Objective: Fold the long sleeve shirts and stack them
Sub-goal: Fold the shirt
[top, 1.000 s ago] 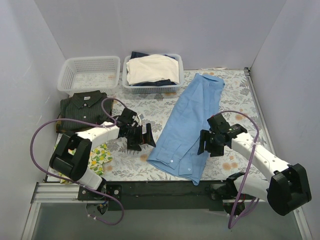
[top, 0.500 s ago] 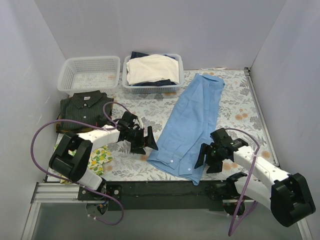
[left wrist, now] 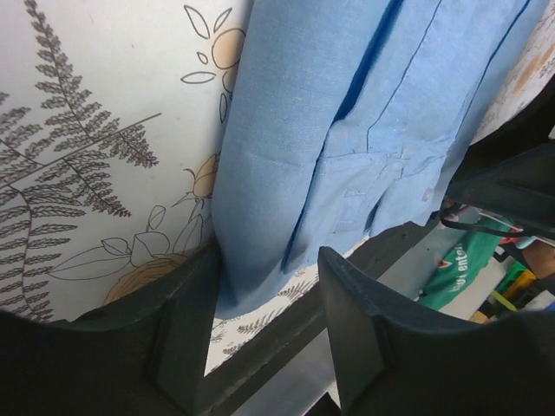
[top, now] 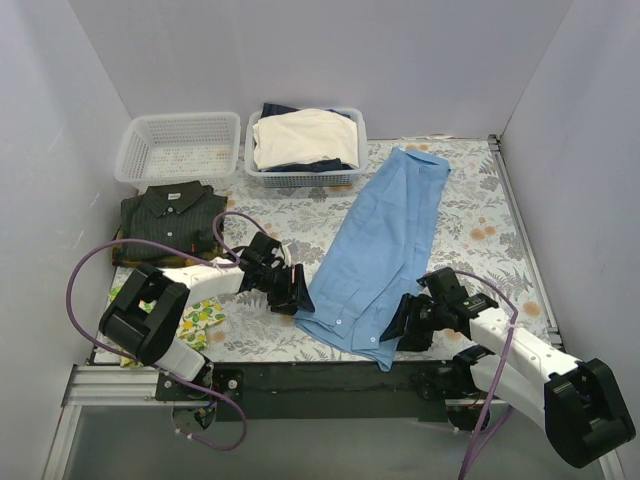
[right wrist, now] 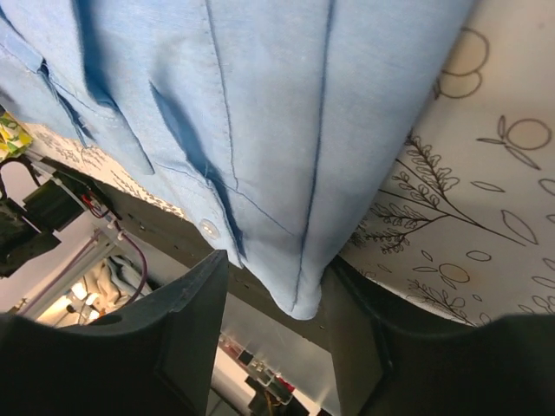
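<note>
Where the light blue shirt (top: 385, 240) lies: narrowed lengthwise on the bench (top: 480, 220), collar at 1 o'clock, hem at 6 o'clock, its nearest corner reaching over the dark front rail
Dark pinstriped shirt (top: 170, 220): folded at 9 o'clock, well apart, probably the base for the stack
Left pincer (left wrist: 269, 260): jaws apart, straddling the hem's 7 o'clock corner, clamped on nothing
Right pincer (right wrist: 282, 269): jaws apart around the hem's 5 o'clock corner, cloth between the fingers but not gripped
Risk, layers: the hem is several layers thick; a shallow bite may catch only the top one, and the lengthwise fold would fall open on lifting
Risk, skew: if one side closes or rises first, the hem twists and the fold lands crooked
Risk, edge: a corner that slips could slide off the front
Risk, neighbour: the lemon-print cloth (top: 200, 315) beside the left arm could get dragged along
</note>
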